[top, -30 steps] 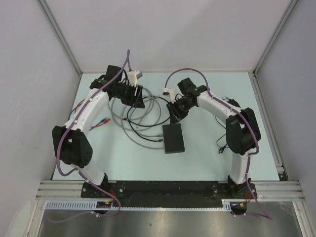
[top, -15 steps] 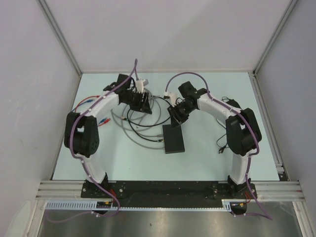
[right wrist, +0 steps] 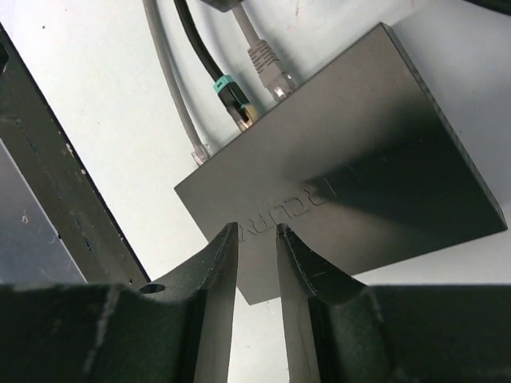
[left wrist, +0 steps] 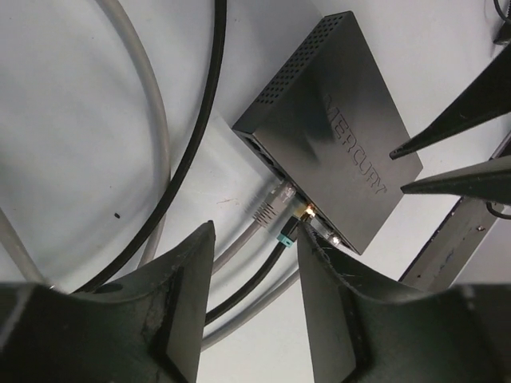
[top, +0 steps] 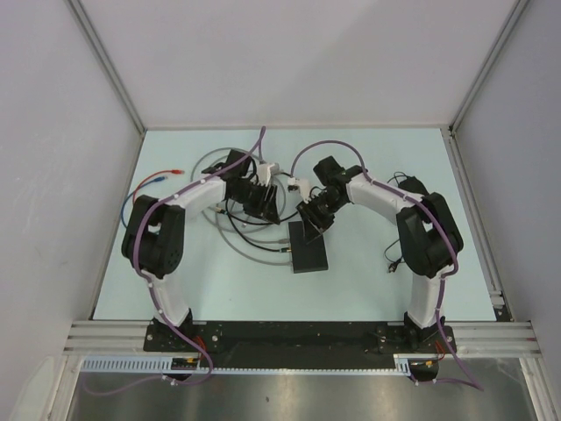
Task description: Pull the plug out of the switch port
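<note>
The switch point(top: 308, 248) is a flat black box lying mid-table. It also shows in the left wrist view point(left wrist: 335, 136) and the right wrist view point(right wrist: 343, 136). Three cables enter its left edge: a grey plug point(left wrist: 267, 206), a black cable with a teal-booted plug point(left wrist: 287, 233), and a thin grey cable point(right wrist: 198, 152). My left gripper point(top: 263, 202) point(left wrist: 255, 235) is open and empty, just left of the plugs, with the teal plug near its right fingertip. My right gripper point(top: 314, 219) point(right wrist: 255, 231) stands over the switch's top face, its jaws a narrow gap apart with nothing between them.
Loops of grey and black cable point(top: 245, 232) lie left of the switch under the left arm. Red and blue wires point(top: 162, 180) lie at the far left. A black cable point(top: 399, 250) lies by the right arm. Walls enclose the table on three sides.
My left arm has swung right and nearer, bringing its gripper close to the switch's plugs. My right gripper has shifted slightly nearer, over the switch.
</note>
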